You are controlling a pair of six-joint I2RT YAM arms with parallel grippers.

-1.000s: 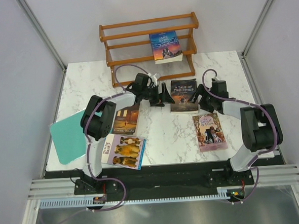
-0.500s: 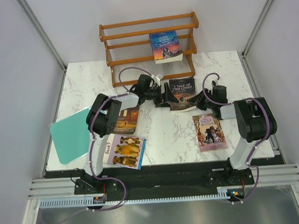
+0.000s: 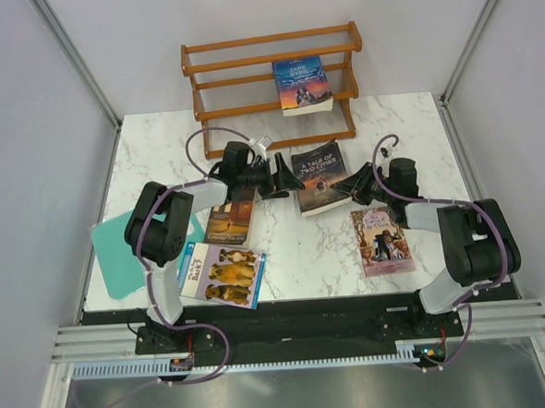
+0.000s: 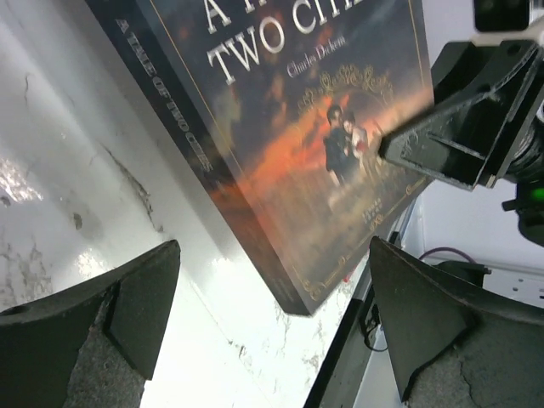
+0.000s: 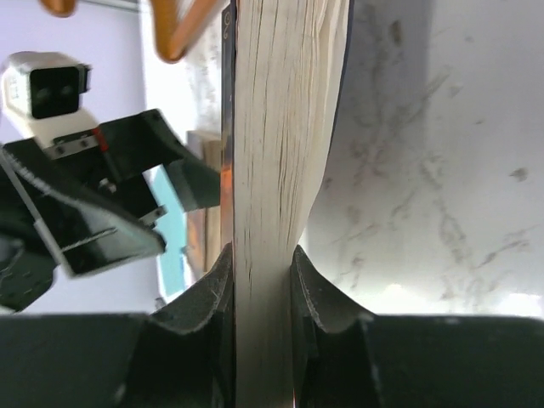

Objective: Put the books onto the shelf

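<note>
- The white marble table [image 3: 158, 142] sits between pale walls. The shelf [image 3: 246, 76] stands at its far edge, with "Jane Eyre" [image 3: 302, 84] propped on its rails right of centre.
- My right gripper [image 3: 356, 185] is clenched on the page edge of "A Tale of Two Cities" [image 3: 319, 175], which sits tilted in front of the shelf.
- My left gripper [image 3: 276, 178] is spread wide just beside that book's spine, not touching it.
- The brown-orange book [image 3: 229, 220], the dog book [image 3: 223, 274] and the pink book [image 3: 380, 239] lie flat on the table.
- The teal cutting board [image 3: 118, 255] overhangs the left edge.
</note>
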